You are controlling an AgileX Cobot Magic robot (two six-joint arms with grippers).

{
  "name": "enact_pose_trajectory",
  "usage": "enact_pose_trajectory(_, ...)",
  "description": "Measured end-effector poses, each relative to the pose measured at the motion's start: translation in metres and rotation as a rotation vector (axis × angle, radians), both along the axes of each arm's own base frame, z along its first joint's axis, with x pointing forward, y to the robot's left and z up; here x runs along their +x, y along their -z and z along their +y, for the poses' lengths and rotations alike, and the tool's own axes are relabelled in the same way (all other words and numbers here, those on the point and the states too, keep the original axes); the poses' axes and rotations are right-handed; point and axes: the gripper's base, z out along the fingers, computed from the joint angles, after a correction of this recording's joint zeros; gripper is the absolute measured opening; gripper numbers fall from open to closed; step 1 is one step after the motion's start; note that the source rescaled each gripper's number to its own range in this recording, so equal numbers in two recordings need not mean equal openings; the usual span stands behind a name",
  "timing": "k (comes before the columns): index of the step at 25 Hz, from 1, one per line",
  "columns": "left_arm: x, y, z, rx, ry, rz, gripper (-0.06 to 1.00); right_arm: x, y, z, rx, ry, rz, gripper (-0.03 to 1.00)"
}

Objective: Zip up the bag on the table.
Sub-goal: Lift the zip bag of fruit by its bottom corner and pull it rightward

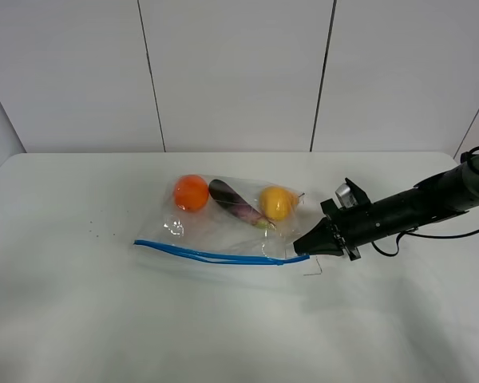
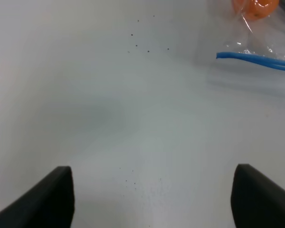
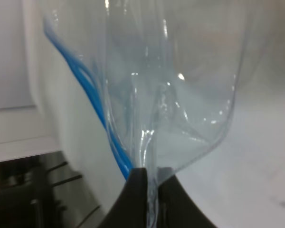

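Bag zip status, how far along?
Done: right pincer is shut on the bag corner at one end of the blue zipper strip. In hand: anchoring that end. Left: the strip's two tracks show apart, so sealing looks unstarted; left pincer is open over the table, short of the other end.

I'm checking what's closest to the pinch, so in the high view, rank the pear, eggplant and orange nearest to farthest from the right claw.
1. The pear, just beyond the right claw, at the right end of the bag.
2. The eggplant, mid-bag.
3. The orange, at the left end.
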Motion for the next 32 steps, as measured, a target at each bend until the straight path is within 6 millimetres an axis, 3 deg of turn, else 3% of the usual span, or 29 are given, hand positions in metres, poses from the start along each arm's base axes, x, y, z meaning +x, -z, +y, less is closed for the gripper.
enact_pose_trajectory(11, 0.0, 0.0, 0.0, 0.0, 0.0, 0.0, 1.0, 0.002, -0.009, 0.003, 0.075, 0.105, 0.172, 0.0)
enact_pose_trajectory(18, 0.0, 0.0, 0.0, 0.0, 0.0, 0.0, 1.0, 0.005, -0.039, 0.003, 0.098, 0.134, 0.105, 0.0)
enact_pose_trajectory(32, 0.0, 0.0, 0.0, 0.0, 0.0, 0.0, 1.0, 0.005, -0.04, 0.004, 0.103, 0.153, 0.132, 0.0)
